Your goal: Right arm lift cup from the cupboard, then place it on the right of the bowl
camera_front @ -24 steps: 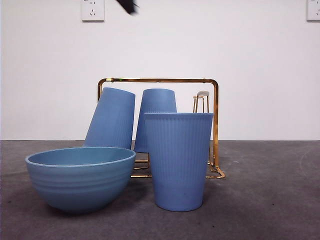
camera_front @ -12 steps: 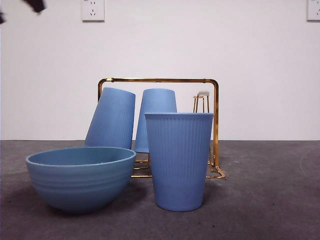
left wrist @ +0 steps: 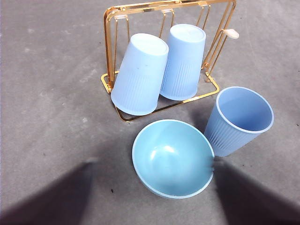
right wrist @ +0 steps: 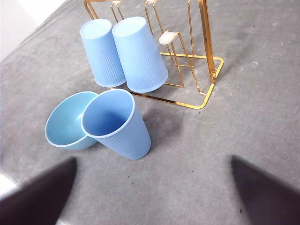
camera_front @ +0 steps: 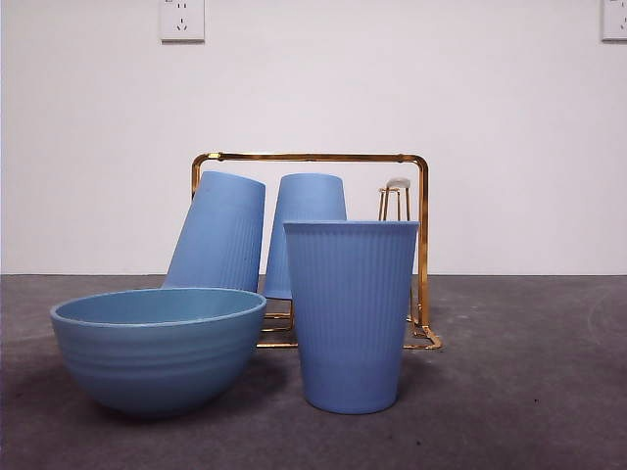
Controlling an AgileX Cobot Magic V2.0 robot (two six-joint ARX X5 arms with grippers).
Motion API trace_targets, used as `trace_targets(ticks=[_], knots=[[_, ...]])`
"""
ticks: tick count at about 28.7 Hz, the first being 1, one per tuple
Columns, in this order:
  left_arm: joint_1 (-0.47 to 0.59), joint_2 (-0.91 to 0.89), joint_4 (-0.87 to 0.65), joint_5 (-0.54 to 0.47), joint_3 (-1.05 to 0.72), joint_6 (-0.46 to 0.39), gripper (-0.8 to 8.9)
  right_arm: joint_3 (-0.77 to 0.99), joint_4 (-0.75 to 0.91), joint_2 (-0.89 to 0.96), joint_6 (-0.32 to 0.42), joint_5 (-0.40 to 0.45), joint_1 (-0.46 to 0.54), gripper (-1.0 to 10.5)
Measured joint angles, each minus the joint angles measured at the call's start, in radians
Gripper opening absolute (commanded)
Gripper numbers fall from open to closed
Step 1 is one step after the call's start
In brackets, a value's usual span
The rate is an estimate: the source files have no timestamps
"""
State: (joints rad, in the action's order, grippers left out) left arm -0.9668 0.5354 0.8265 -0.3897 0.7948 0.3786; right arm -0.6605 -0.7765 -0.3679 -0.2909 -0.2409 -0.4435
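Note:
A ribbed blue cup (camera_front: 351, 313) stands upright on the grey table just right of the wide light-blue bowl (camera_front: 157, 348); it also shows in the left wrist view (left wrist: 239, 121) and the right wrist view (right wrist: 118, 124). Two more blue cups (camera_front: 217, 233) (camera_front: 307, 227) hang upside down on pegs of the gold wire cupboard (camera_front: 422, 235) behind. One peg with a pale tip (camera_front: 397, 183) is bare. Both grippers are high above the table and out of the front view. The right gripper (right wrist: 152, 187) is open and empty. The left gripper (left wrist: 154, 187) is open and empty.
A white wall with two power sockets (camera_front: 182, 18) (camera_front: 614, 18) closes the back of the table. The bowl shows in the left wrist view (left wrist: 172, 158) and the right wrist view (right wrist: 69, 121). The cupboard shows there too (left wrist: 112, 56) (right wrist: 206, 51).
The black arm tip at the top of the front view moved left and then left the picture. The cups, bowl and cupboard have not moved.

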Motion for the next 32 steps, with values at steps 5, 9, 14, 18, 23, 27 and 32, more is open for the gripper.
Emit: trace_targets(ticks=[5, 9, 14, 18, 23, 27, 32], knots=[[0.000, 0.000, -0.001, 0.000, 0.000, 0.001, 0.06, 0.000, 0.037, 0.000, 0.003, 0.002, 0.000, 0.2], [0.000, -0.002, -0.001, 0.000, 0.000, 0.001, 0.05, 0.000, 0.038, 0.000, 0.003, 0.003, 0.000, 0.2], [0.000, -0.002, 0.000, 0.000, 0.000, 0.001, 0.06, 0.000, 0.038, 0.000, 0.003, 0.005, 0.000, 0.2], [0.000, -0.003, -0.003, 0.000, 0.000, 0.001, 0.06, 0.000, 0.038, 0.000, 0.003, 0.005, 0.000, 0.2], [0.130, -0.027, -0.010, 0.016, -0.014, -0.032, 0.06, 0.000, 0.038, 0.000, 0.003, 0.005, 0.000, 0.2], [0.335, -0.085, -0.155, 0.068, -0.113, -0.100, 0.06, 0.000, 0.038, 0.000, 0.003, 0.005, 0.000, 0.2], [0.620, -0.234, -0.453, 0.312, -0.385, -0.238, 0.06, 0.000, 0.038, 0.000, 0.003, 0.005, 0.000, 0.2]])
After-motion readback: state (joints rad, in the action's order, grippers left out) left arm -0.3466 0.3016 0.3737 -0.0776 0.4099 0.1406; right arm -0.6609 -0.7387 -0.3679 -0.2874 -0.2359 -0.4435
